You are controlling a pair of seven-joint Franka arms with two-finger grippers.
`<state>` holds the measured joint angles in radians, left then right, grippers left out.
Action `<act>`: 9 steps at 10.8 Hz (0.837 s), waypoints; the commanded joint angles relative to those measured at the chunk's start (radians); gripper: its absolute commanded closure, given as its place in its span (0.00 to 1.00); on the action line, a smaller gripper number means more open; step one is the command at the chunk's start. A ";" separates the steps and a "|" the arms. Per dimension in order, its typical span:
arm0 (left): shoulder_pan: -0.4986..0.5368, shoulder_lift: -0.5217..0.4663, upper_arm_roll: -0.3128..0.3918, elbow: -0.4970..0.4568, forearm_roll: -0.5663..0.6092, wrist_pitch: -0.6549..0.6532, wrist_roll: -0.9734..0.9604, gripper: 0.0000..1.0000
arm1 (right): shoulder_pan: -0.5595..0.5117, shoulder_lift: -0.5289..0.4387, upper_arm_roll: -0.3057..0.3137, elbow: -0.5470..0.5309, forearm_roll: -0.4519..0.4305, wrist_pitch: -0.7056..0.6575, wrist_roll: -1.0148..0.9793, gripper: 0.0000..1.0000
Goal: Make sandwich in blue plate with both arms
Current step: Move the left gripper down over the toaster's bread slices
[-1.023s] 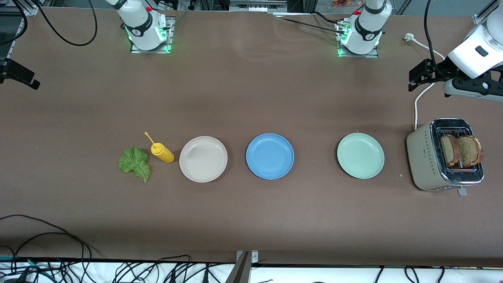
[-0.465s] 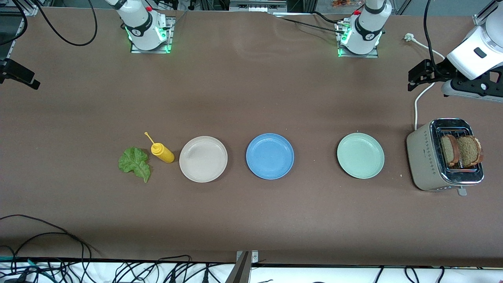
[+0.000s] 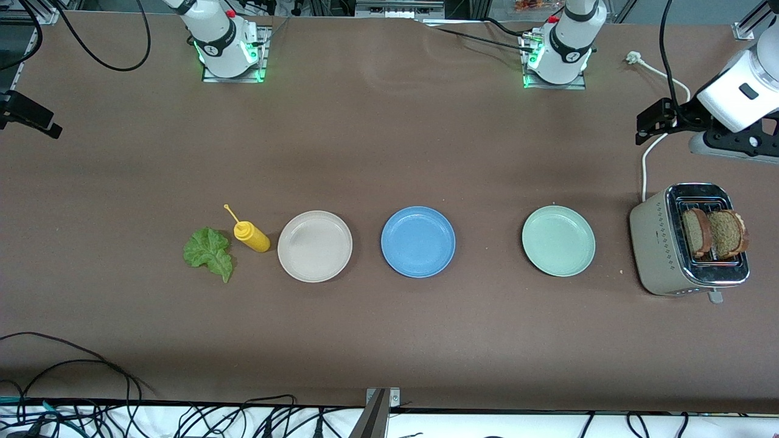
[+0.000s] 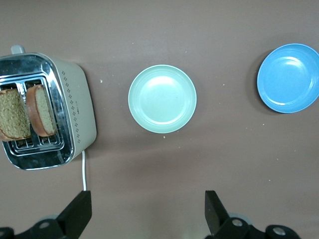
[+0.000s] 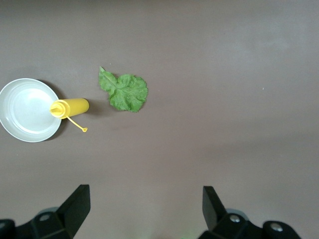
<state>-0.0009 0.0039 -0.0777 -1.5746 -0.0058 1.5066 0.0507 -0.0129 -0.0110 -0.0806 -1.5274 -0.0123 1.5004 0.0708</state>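
The blue plate (image 3: 418,241) lies bare in the middle of the table, and it also shows in the left wrist view (image 4: 289,78). Two brown bread slices (image 3: 697,231) (image 3: 727,233) stand upright in the toaster (image 3: 663,243) at the left arm's end. A green lettuce leaf (image 3: 209,252) lies flat toward the right arm's end. My left gripper (image 4: 147,201) hangs open and holds nothing, over bare table beside the toaster's white cord (image 4: 83,169). High over bare table, with the lettuce (image 5: 125,92) in its view, my right gripper (image 5: 145,196) is open too.
A yellow squeeze bottle (image 3: 251,236) lies between the lettuce and a beige-white plate (image 3: 314,246). A mint-green plate (image 3: 558,240) sits between the blue plate and the toaster. Both arm bases (image 3: 228,45) (image 3: 563,52) stand at the table's edge farthest from the front camera.
The left arm's hand has drifted slightly toward its end of the table. Nothing on the table has moved.
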 commanded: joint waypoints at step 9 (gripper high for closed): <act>0.174 0.249 -0.001 0.035 0.164 0.242 0.113 0.00 | -0.001 -0.003 0.001 0.018 -0.014 -0.023 -0.005 0.00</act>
<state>0.1413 0.1797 -0.0683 -1.5669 0.1210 1.6832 0.1429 -0.0130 -0.0111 -0.0811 -1.5266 -0.0123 1.5001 0.0706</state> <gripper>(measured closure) 0.000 0.000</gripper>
